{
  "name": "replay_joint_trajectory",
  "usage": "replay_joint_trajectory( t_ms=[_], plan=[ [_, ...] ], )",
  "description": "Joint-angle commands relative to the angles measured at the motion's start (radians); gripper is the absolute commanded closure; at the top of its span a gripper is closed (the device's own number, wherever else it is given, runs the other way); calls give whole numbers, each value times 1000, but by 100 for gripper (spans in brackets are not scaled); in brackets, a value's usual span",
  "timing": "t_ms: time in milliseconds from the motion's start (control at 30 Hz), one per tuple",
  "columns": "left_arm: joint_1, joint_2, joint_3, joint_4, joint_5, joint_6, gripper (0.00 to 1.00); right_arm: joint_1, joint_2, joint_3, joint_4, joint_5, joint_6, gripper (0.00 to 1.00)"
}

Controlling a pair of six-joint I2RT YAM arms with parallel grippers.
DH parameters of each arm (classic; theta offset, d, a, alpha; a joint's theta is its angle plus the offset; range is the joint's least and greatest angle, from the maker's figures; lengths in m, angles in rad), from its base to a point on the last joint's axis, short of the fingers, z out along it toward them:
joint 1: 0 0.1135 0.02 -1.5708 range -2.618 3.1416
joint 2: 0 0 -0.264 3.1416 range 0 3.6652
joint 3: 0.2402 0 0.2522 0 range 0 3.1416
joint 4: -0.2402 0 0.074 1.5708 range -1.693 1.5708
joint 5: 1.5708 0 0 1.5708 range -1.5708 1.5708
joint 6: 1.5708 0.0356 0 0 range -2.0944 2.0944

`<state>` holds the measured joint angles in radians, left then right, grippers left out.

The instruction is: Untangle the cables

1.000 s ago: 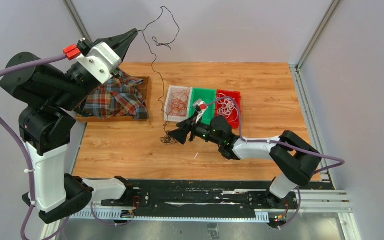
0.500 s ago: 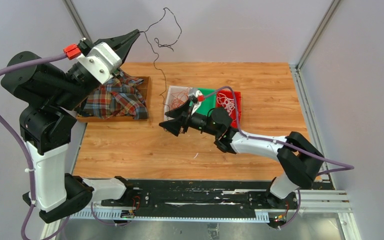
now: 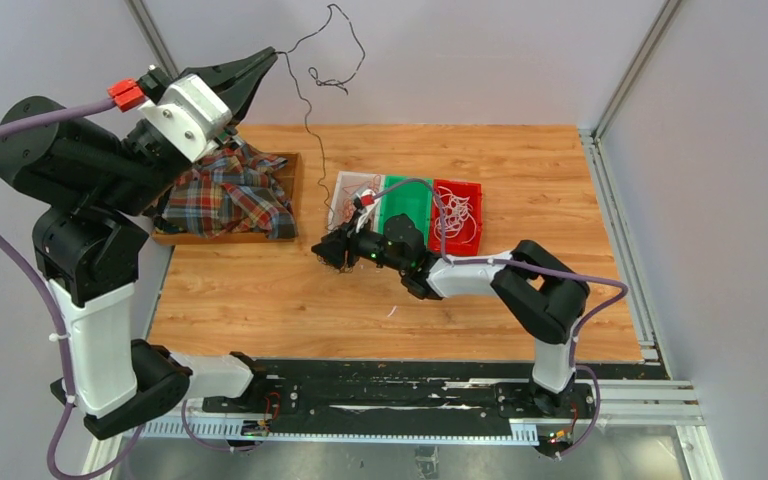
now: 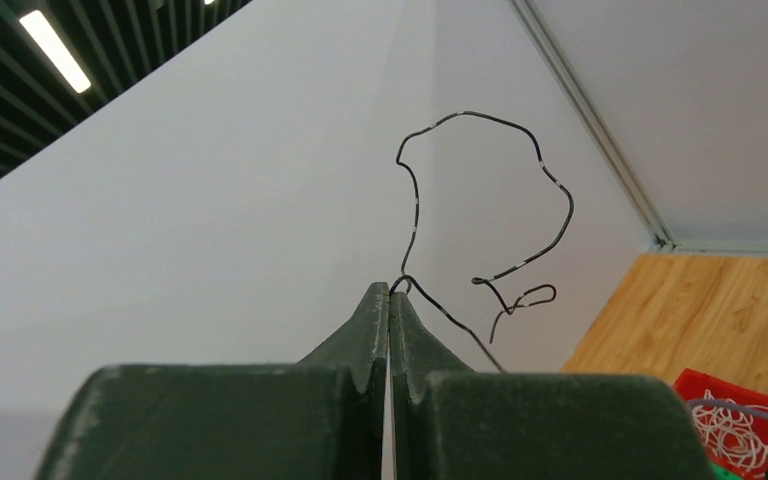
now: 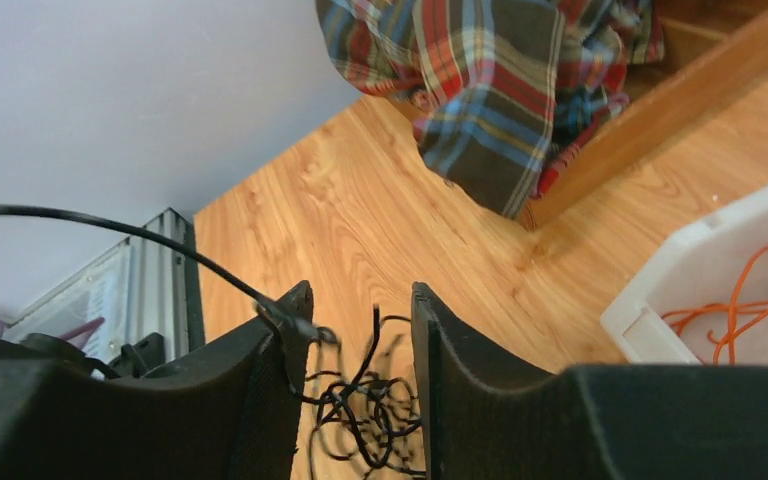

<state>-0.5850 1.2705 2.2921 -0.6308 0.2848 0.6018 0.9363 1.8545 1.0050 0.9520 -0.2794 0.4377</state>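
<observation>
My left gripper (image 3: 272, 52) is raised high at the back left, shut on one end of a thin black cable (image 3: 312, 120). In the left wrist view that cable (image 4: 465, 113) curls up from the closed fingertips of the left gripper (image 4: 390, 290). The cable hangs down to my right gripper (image 3: 326, 250), low over the table left of the bins. In the right wrist view the right gripper (image 5: 360, 290) has its jaws apart around a black tangle (image 5: 370, 415), with a strand draped over the left finger (image 5: 280, 350).
A white bin (image 3: 336, 200) with orange-red cables (image 3: 358, 208), a green bin (image 3: 412, 198) and a red bin (image 3: 468, 225) with white cables (image 3: 450, 212) sit mid-table. A plaid cloth (image 3: 230, 195) fills a wooden tray (image 3: 292, 205) at the left.
My right gripper has swung left and back toward the white bin, and its jaws have narrowed around the black tangle. My left gripper has risen slightly, still holding the cable.
</observation>
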Motion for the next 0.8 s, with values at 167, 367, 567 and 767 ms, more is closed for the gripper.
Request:
replay_joint_trajectory(
  t_ms=[167,367,567,767],
  plan=[
    [-1,20,100,51,-21,9,100,27,96,47,17,-3,24,75],
    [-1,23,99,220,-123,79,100,31,82,-83,31,35,43,71],
    [-1,58,121,454,-254,166,100,29,45,-242,52,200,127,66],
    [-1,120,221,482,-294,202,100,29,43,-319,99,222,160,66]
  ],
)
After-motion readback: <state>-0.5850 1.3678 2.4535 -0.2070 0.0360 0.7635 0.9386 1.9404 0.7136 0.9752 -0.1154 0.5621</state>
